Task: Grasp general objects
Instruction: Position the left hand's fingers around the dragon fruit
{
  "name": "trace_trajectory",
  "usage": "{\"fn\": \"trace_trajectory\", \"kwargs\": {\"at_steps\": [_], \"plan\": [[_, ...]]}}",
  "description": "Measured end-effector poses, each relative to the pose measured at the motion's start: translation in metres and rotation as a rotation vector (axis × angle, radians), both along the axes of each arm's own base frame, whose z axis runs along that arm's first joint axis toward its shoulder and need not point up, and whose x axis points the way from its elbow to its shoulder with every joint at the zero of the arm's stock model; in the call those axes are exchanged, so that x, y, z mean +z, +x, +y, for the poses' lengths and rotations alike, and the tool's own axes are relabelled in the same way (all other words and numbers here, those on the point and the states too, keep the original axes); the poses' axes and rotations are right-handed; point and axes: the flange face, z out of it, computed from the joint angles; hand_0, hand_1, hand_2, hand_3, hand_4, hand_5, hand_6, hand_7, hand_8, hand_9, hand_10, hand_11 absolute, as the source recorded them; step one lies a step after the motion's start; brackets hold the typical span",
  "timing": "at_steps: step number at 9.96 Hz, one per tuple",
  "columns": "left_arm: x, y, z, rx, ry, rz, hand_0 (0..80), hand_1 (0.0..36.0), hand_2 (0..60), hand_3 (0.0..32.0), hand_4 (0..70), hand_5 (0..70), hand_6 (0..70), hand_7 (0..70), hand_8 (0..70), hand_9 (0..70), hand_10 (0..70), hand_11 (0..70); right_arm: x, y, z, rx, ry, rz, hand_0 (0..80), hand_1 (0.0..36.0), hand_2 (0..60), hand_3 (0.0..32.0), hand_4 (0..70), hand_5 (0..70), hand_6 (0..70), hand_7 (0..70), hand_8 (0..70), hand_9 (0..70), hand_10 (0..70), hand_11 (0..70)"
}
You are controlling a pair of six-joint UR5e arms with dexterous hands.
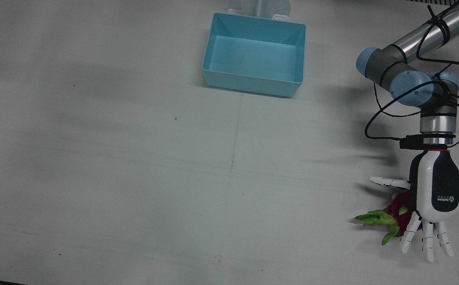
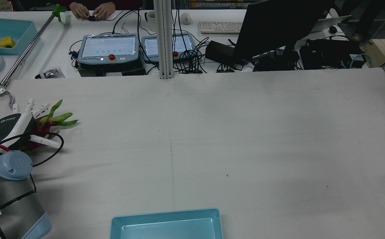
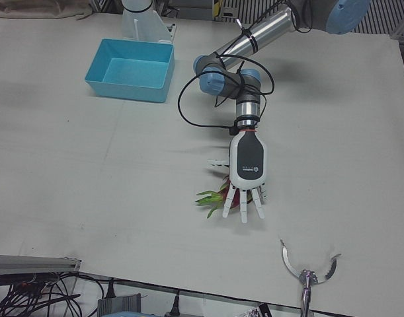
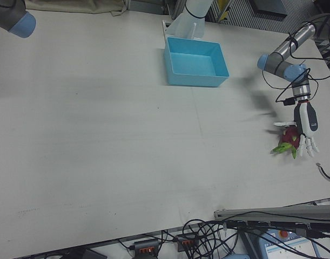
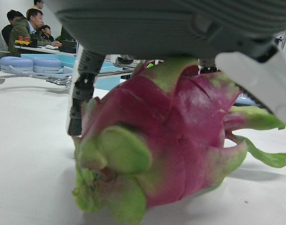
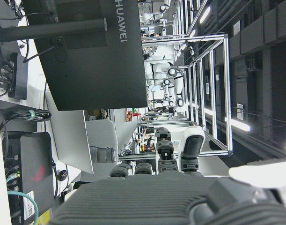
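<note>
A pink dragon fruit (image 1: 396, 204) with green scales lies on the white table near the far edge on my left arm's side. My left hand (image 1: 435, 194) is lowered palm-down partly over it, fingers spread past the fruit and thumb out to the side, holding nothing. The rear view shows the fruit (image 2: 45, 123) peeking out beside the hand (image 2: 10, 126). In the left hand view the fruit (image 5: 171, 140) rests on the table just under the palm (image 5: 180, 23). My right hand (image 6: 180, 197) appears only in its own view, aimed away from the table; its finger posture is unclear.
A light blue bin (image 1: 253, 85) stands at the robot's side of the table, mid-width. A reacher tool's metal claw (image 3: 307, 272) lies near the table edge beside the fruit. Teach pendants (image 2: 108, 48), a monitor and a person's hands (image 2: 93, 10) are beyond the table.
</note>
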Motion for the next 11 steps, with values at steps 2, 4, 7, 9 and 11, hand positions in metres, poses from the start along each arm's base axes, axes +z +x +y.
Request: {"fn": "trace_trajectory", "kwargs": {"at_steps": [2,4,7,9,11], "plan": [[0.000,0.001,0.002,-0.004,-0.001,-0.006,45.5,8.9,0.0,32.0,0.0,14.5,0.0,6.6,0.8,0.0,12.8,19.7,0.000,0.000,0.000,0.000,0.000,0.000,0.0,0.0,0.0,0.0,0.0,0.0,0.0,0.0,0.0,0.0,0.0,0.0],[0.000,0.001,0.002,-0.005,-0.002,-0.008,45.6,9.4,0.0,32.0,0.0,13.4,0.0,5.6,0.0,0.0,9.6,15.0,0.000,0.000,0.000,0.000,0.000,0.000,0.0,0.0,0.0,0.0,0.0,0.0,0.0,0.0,0.0,0.0,0.0,0.0],[-0.001,0.003,0.002,-0.003,-0.003,-0.010,45.6,9.0,0.0,32.0,0.0,14.9,0.0,9.4,0.5,0.4,13.0,19.8,0.000,0.000,0.000,0.000,0.000,0.000,0.0,0.0,0.0,0.0,0.0,0.0,0.0,0.0,0.0,0.0,0.0,0.0],[-0.001,0.009,0.005,0.007,-0.004,-0.013,45.6,9.2,0.0,30.6,0.0,12.3,0.0,6.9,0.0,0.0,5.7,9.1,0.000,0.000,0.000,0.000,0.000,0.000,0.0,0.0,0.0,0.0,0.0,0.0,0.0,0.0,0.0,0.0,0.0,0.0],[0.001,0.012,0.006,0.012,-0.006,-0.019,45.8,10.5,0.0,32.0,0.0,0.1,0.0,0.0,0.0,0.0,0.0,0.0,0.000,0.000,0.000,0.000,0.000,0.000,0.0,0.0,0.0,0.0,0.0,0.0,0.0,0.0,0.0,0.0,0.0,0.0]]}}
